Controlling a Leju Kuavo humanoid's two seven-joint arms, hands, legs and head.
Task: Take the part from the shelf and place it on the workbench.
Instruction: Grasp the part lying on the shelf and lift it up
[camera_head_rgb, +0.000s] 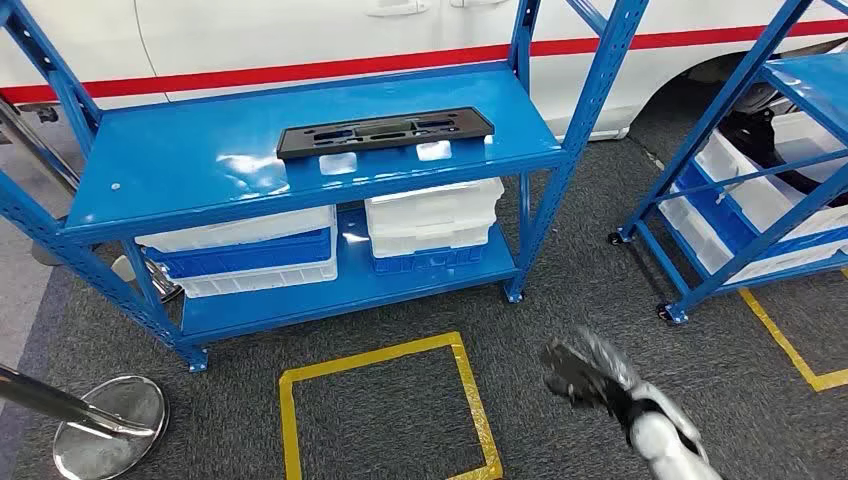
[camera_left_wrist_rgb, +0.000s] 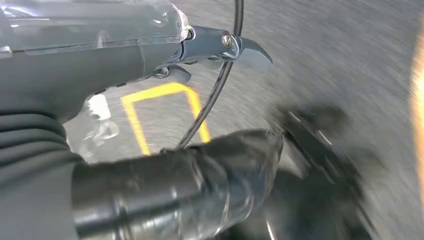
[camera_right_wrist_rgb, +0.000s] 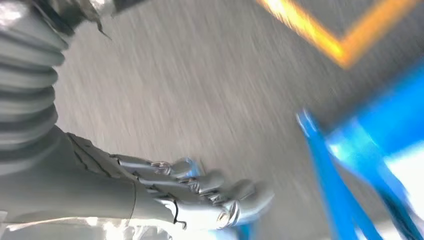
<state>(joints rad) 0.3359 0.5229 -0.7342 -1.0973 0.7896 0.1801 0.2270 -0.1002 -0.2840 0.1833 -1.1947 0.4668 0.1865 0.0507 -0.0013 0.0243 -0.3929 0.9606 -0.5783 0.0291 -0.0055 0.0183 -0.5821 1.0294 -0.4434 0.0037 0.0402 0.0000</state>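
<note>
Nearest, the right robot hand (camera_head_rgb: 585, 372) is seen low over the grey carpet (camera_head_rgb: 560, 300), blurred in the head view; in the right wrist view its fingers (camera_right_wrist_rgb: 210, 187) are stretched out side by side with nothing between them, above the carpet and near a blue shelf leg (camera_right_wrist_rgb: 325, 165). The left robot hand (camera_left_wrist_rgb: 220, 47) is shown in its wrist view with its fingers extended and nothing held, a thin black cable (camera_left_wrist_rgb: 215, 95) crossing in front of it. A square of yellow tape (camera_head_rgb: 385, 400) is marked on the carpet just ahead, and a round chrome stand base (camera_head_rgb: 110, 425) is found to the left. Beyond the tape, a blue shelf (camera_head_rgb: 180, 165) is placed, and the long black part (camera_head_rgb: 385, 132) is laid flat on its top level, toward the front edge. White and blue bins (camera_head_rgb: 245, 255) are stacked on the lower level. A second blue shelf (camera_head_rgb: 760, 170) holding white bins is set to the right. Farthest, a white car body with a red stripe (camera_head_rgb: 300, 68) is seen.
</note>
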